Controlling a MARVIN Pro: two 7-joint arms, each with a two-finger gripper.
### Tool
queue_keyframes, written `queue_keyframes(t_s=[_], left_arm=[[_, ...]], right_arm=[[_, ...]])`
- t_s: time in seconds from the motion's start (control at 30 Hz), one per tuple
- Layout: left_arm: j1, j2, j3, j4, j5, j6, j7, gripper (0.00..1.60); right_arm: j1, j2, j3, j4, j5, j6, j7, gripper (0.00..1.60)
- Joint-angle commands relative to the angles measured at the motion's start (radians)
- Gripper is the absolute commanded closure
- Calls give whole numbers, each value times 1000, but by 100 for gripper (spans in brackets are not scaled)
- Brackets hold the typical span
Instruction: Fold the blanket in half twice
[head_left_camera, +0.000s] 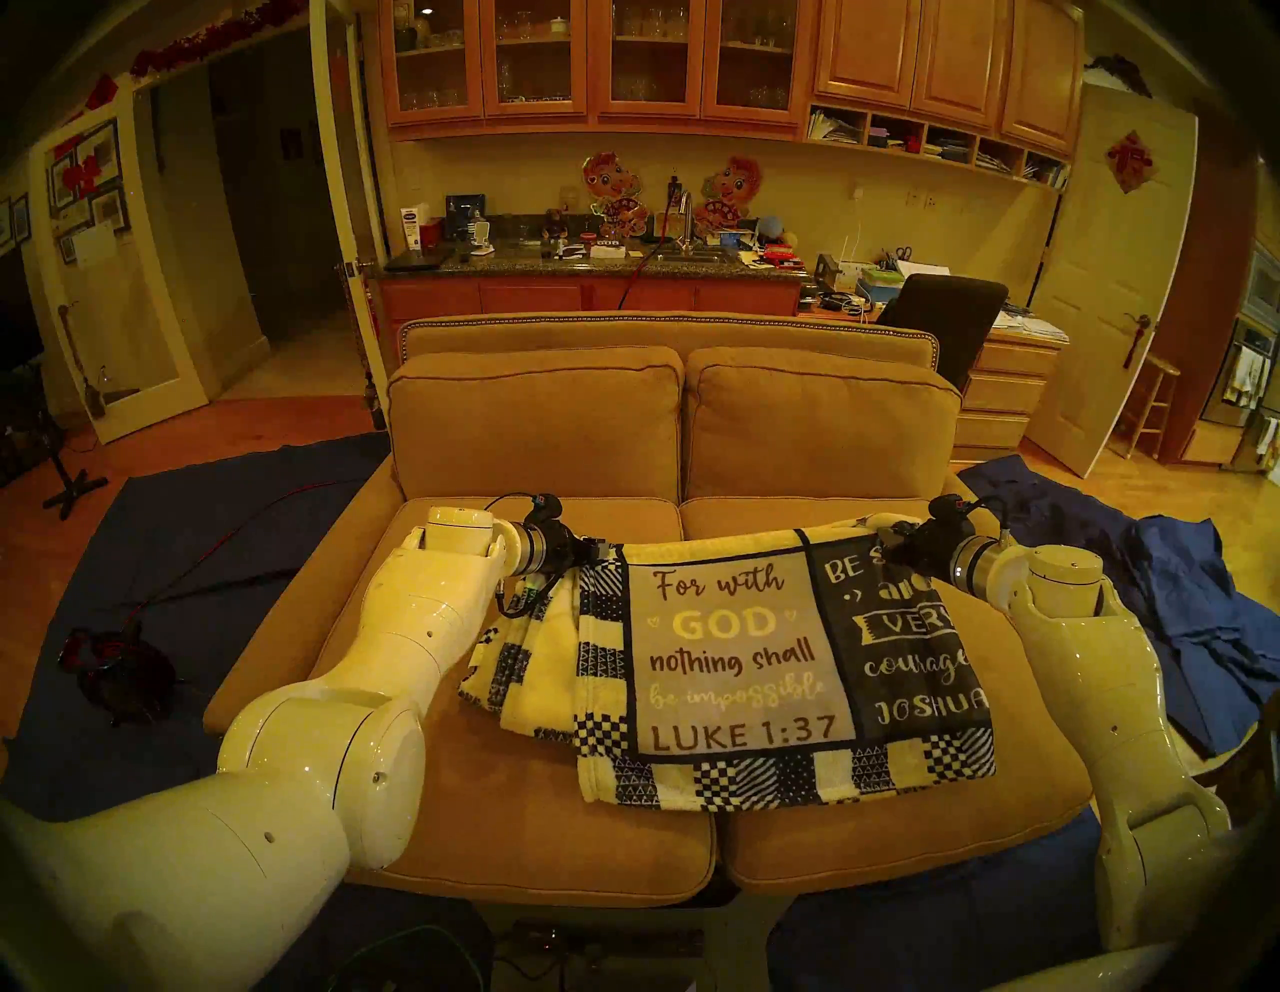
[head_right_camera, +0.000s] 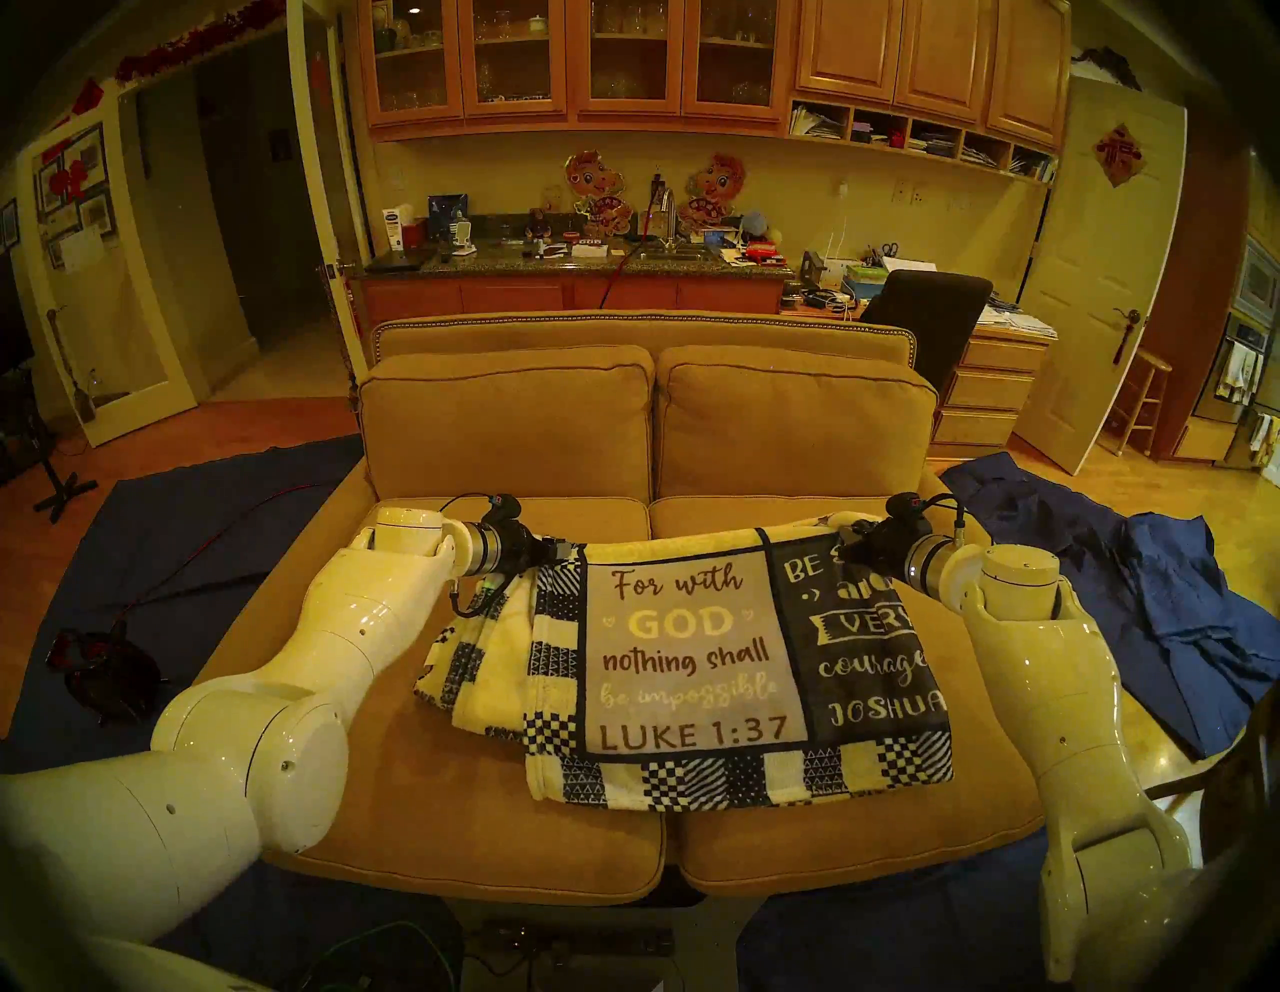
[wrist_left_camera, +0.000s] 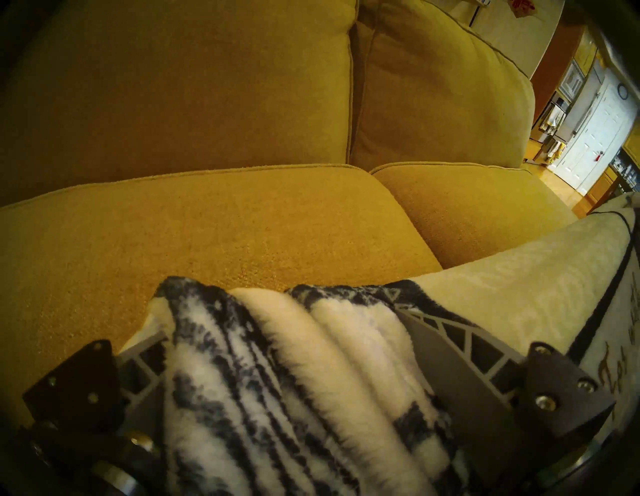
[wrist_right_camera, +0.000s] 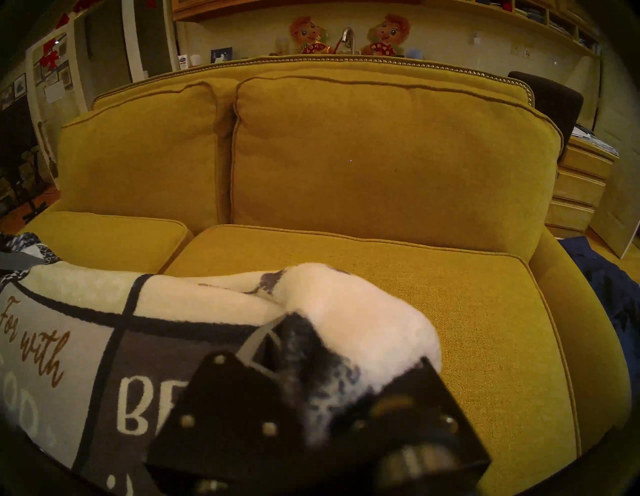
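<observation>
The cream-and-navy blanket (head_left_camera: 748, 658) lies on the sofa seat, panels "For with GOD" and "JOSHUA" facing up, checkered border at the front. It also shows in the right head view (head_right_camera: 699, 658). My left gripper (head_left_camera: 604, 548) is open around the bunched far left edge of the blanket (wrist_left_camera: 277, 363), a little above the seat. My right gripper (head_left_camera: 883, 544) is shut on the far right edge, where a cream fold (wrist_right_camera: 346, 311) bulges over the fingers. The far edge runs between both grippers. Loose layers sag at the left side.
The tan sofa (head_left_camera: 540, 443) has two seat cushions and two back cushions behind the grippers. Plain dark blue cloths lie on the floor left (head_left_camera: 173, 526) and right (head_left_camera: 1177, 589). A black chair (head_left_camera: 942, 325) and a counter stand behind the sofa.
</observation>
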Motion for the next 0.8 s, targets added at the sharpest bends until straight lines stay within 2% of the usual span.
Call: queue_keyframes(t_s=[0.0,0.1,0.13,0.17,0.37,0.77], left_arm=[[-19,8,13,-74,-1,-48,-46,0],[2,15,20,-114,1,-56,-69,0],[7,17,21,-123,0,-57,-76,0],[19,21,23,-143,0,-60,-85,0],[94,52,28,-224,2,-50,-117,0],[225,99,9,-406,-4,-37,-146,0]], right_arm=[[114,-10,-5,34,-26,-18,-41,160],[149,-21,-19,70,-37,-15,-44,160],[126,-20,-11,54,-37,-22,-47,160],[152,-25,-21,78,-42,-18,-47,160],[191,-43,-38,129,-63,-24,-51,160],[293,-54,-93,263,-112,-24,-29,160]])
